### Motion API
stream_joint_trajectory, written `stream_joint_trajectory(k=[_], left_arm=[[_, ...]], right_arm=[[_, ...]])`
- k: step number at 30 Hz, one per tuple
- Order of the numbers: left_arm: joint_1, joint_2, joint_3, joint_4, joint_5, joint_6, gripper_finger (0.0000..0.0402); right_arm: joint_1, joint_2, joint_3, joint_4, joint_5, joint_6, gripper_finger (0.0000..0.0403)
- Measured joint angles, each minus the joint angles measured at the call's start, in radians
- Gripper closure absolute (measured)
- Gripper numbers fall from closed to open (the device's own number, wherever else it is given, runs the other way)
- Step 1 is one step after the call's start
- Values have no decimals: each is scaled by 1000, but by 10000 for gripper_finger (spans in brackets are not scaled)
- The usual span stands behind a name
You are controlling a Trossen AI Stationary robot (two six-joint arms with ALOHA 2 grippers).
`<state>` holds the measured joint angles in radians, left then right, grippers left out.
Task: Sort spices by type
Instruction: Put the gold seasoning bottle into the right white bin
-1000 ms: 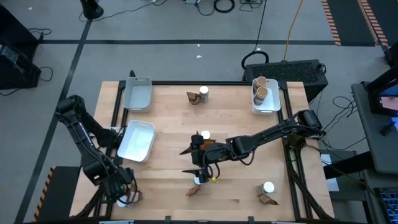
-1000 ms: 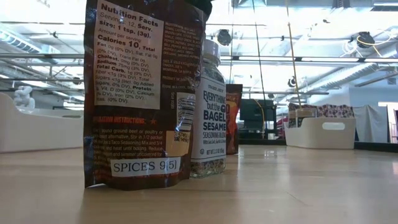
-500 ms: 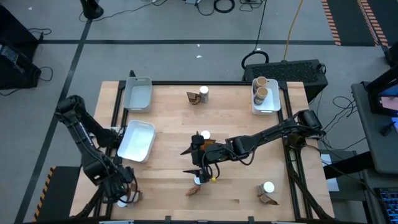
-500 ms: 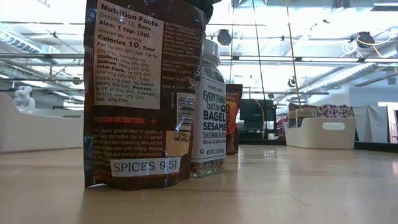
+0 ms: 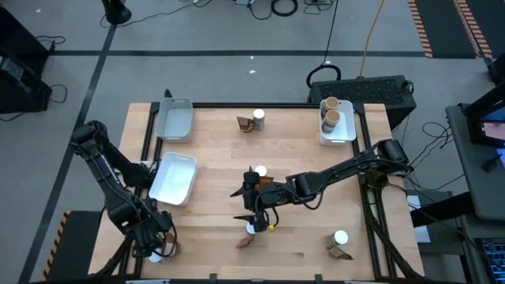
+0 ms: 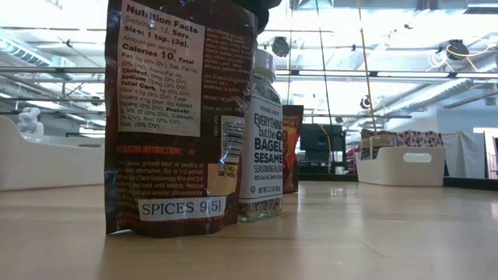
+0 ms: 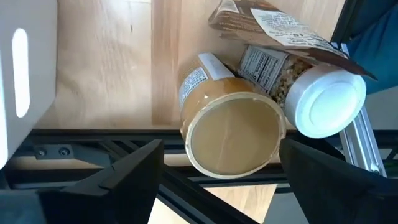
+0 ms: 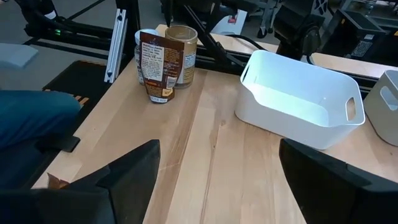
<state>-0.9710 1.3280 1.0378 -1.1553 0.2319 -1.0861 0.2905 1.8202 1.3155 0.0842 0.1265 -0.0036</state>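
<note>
- Two arms are seen over a wooden surface (image 5: 300, 142). The left gripper (image 5: 158, 244) is positioned at the near-left corner; the right gripper (image 5: 254, 207) is positioned near the middle of the near half.
- Left gripper: its fingers (image 7: 124, 177) are spread wide in the wrist view, on either side of a tan-lidded jar (image 7: 231, 134). No contact with the jar is visible.
- A white-lidded jar (image 7: 320, 99) is found touching the tan-lidded jar, and a brown packet (image 7: 273, 28) lies against both. This cluster stands at the corner edge of the surface.
- Right gripper: its fingers (image 8: 124, 180) are spread and nothing is held between them. A white-lidded jar and packet (image 5: 252, 233) are located just below it in the high view; another white lid (image 5: 261, 170) shows just beyond the arm.
- Three white trays are present: one (image 5: 174, 120) at the far-left corner, one (image 5: 173, 178) at mid-left, and one (image 5: 338, 130) at the far-right corner. Two tan-lidded jars (image 5: 331, 112) are contained in the far-right tray.
- One white-lidded jar with a packet (image 5: 252, 121) stands at the far edge centre; another such pair (image 5: 339, 244) stands at the near right.
- From the low view, a packet (image 6: 179, 117) labelled "SPICES" is seen upright, with a seasoning jar (image 6: 261, 140) just beside it.
</note>
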Motion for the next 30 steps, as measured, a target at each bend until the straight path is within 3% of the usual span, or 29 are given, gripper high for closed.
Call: stream_joint_trajectory(k=[15, 30], left_arm=[[0, 65, 1, 65, 23, 54, 79], [2, 63, 1, 13, 61, 120, 79]], right_arm=[[0, 0, 0, -9, 0, 0, 90], [0, 0, 0, -7, 0, 0, 90]])
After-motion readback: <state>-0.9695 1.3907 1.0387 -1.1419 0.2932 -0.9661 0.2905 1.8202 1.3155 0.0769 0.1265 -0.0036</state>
